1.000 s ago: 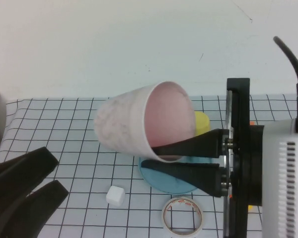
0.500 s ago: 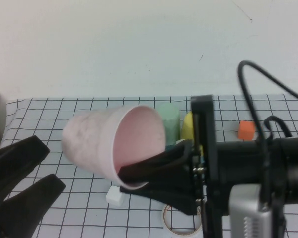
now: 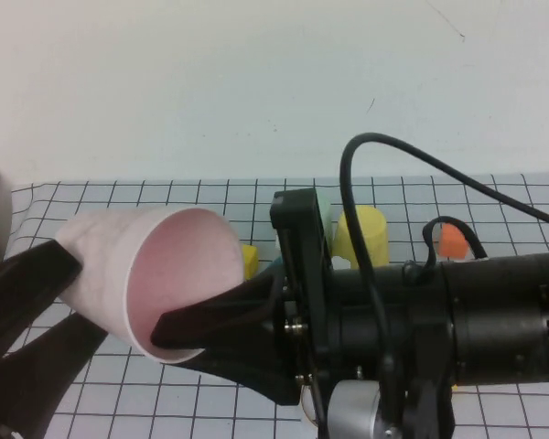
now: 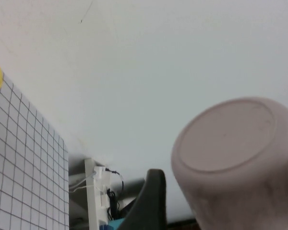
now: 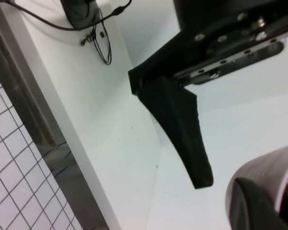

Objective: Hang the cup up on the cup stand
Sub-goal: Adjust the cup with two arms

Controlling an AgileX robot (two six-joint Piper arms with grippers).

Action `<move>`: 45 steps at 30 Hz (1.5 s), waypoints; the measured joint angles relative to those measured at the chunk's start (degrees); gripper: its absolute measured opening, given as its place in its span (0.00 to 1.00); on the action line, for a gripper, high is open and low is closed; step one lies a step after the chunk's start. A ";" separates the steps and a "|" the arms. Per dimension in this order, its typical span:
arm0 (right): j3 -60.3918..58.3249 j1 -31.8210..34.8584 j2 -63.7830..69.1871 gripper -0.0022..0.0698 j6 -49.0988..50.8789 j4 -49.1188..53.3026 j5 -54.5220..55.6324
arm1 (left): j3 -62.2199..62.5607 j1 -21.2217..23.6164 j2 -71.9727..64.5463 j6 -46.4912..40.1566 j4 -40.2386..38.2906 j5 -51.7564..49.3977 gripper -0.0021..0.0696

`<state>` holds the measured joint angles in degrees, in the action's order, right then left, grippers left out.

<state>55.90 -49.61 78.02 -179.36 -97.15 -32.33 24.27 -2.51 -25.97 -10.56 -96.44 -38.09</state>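
Note:
The pale pink cup [image 3: 156, 274] lies on its side in the air at the left, mouth facing the camera. My right gripper [image 3: 172, 337] is shut on the cup's lower rim, one finger inside and one outside [image 5: 249, 206]. My left gripper [image 3: 87, 293] is open, and its two black fingers [image 3: 27, 274] stand on either side of the cup's closed end. In the left wrist view the cup's base [image 4: 230, 139] fills the space beside one finger [image 4: 149, 201]. The cup stand is hidden behind the right arm.
Behind the right arm stand a yellow cup [image 3: 361, 236] and part of a mint-green cup [image 3: 323, 206]. An orange block [image 3: 450, 240] lies further right and a small yellow piece [image 3: 248, 259] sits by the cup's rim. The right arm's body [image 3: 457, 320] fills the lower right.
My right arm has carried the cup leftwards and lower, bringing its closed end between the left gripper's fingers. The left gripper stayed open. The arm now covers the stand, white cube and tape roll.

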 joint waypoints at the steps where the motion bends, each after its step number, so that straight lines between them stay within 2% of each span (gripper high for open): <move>1: 0.02 -0.14 0.00 0.08 0.00 0.00 0.00 | 0.00 0.00 0.00 0.01 -0.14 0.28 1.00; 18: 1.44 -2.17 4.93 0.08 -0.66 -1.60 -0.46 | 0.00 0.00 0.00 -5.11 1.32 3.85 1.00; 24: 4.21 -2.17 5.76 0.08 -0.60 -0.64 -0.46 | 0.00 0.11 0.00 -5.99 -0.95 5.25 1.00; 36: 5.82 -2.26 8.46 0.08 -0.60 -1.12 -2.24 | 0.08 0.32 0.00 4.83 0.30 6.88 1.00; 45: 6.20 -3.89 11.80 0.08 -0.95 -2.99 -1.84 | -0.23 0.44 -0.22 3.37 1.97 7.97 1.00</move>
<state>62.10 -53.50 89.82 -180.32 -100.14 -34.17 24.03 -2.07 -26.19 -7.19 -94.47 -30.11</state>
